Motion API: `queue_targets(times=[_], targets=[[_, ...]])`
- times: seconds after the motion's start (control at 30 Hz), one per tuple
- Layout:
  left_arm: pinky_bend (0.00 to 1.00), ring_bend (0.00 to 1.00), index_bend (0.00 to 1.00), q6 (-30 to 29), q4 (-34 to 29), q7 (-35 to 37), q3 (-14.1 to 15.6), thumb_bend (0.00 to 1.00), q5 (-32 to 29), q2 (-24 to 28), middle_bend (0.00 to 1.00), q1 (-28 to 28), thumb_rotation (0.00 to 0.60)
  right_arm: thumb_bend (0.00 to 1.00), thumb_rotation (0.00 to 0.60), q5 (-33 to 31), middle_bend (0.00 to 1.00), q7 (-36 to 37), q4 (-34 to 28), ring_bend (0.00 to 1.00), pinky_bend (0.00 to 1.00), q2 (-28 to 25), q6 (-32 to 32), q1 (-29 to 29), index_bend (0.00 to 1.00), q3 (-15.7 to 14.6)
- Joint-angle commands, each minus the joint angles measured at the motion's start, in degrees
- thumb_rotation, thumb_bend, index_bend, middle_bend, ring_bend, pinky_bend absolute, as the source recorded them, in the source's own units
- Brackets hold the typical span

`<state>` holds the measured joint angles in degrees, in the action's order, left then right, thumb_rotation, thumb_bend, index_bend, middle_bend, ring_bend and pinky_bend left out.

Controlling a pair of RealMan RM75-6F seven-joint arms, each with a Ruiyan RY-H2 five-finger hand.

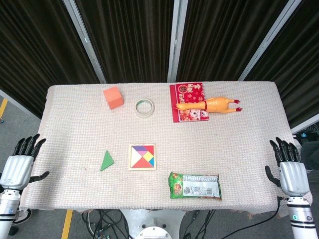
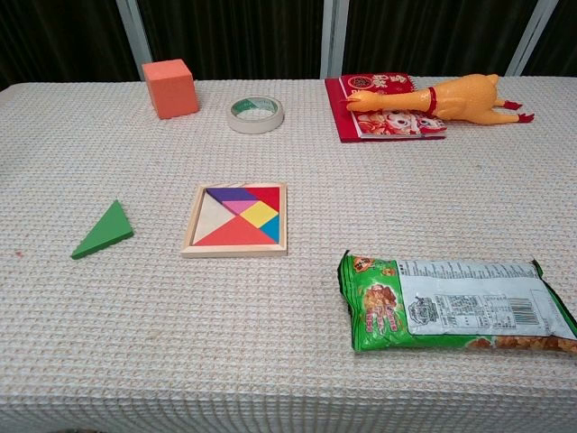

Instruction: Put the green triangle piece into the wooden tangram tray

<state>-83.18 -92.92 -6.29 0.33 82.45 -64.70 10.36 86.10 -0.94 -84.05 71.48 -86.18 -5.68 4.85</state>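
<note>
while both hands hang off the table edges, left hand (image 1: 19, 164) and right hand (image 1: 290, 169) with fingers apart and empty, the flat green triangle (image 2: 104, 231) lies well apart from them, left of the wooden tray (image 2: 188, 236) on woven cloth (image 2: 288, 361).

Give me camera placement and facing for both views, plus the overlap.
Head view: high above the near table edge, looking steeply down; shows the left hand and right hand, both open, off the table sides.
Chest view: low at the near edge, looking across the table toward the curtains; no robot parts.
Shared: green triangle, tangram tray, snack bag, tape roll, orange cube, rubber chicken.
</note>
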Motion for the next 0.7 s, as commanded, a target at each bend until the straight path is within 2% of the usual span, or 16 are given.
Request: queue_targets(times=[0.03,0.23,0.43,0.57,0.7], targets=[[0.02,0.00,0.09,0.21,0.10,-0.11,-0.09,0.00,0.18,-0.08,0.01,-0.01,0.600,0.30,0.600,-0.01,0.00,0.09,0.03,0.00,0.00,-0.06,-0.02,0.02,0.00,0.02],[0.02,0.00,0.09,2.24,-1.44,0.95,-0.31,0.00,0.51,0.66,0.01,0.62,0.600,0.30,0.600,-0.16,0.00,0.53,-0.23,0.00,0.00,-0.50,-0.27,0.04,0.00,0.37],[0.02,0.00,0.09,7.40,-6.30,0.11,-0.80,0.00,-1.19,2.13,0.01,2.78,0.600,0.30,0.600,-0.62,0.00,0.99,-0.72,0.00,0.00,-0.82,-0.11,-0.19,0.00,0.92],[0.02,0.00,0.09,10.20,-7.22,-0.25,-1.19,0.00,-1.17,1.58,0.01,4.52,0.600,0.30,0.600,-0.43,0.00,0.82,-0.70,0.00,0.00,-0.98,0.22,-0.30,0.00,0.71],[0.02,0.00,0.09,16.76,-8.20,-1.67,-0.64,0.00,-2.25,1.38,0.01,7.52,0.600,0.30,0.600,-0.75,0.00,1.10,-0.16,0.00,0.00,-1.09,0.70,-0.40,0.00,0.70]])
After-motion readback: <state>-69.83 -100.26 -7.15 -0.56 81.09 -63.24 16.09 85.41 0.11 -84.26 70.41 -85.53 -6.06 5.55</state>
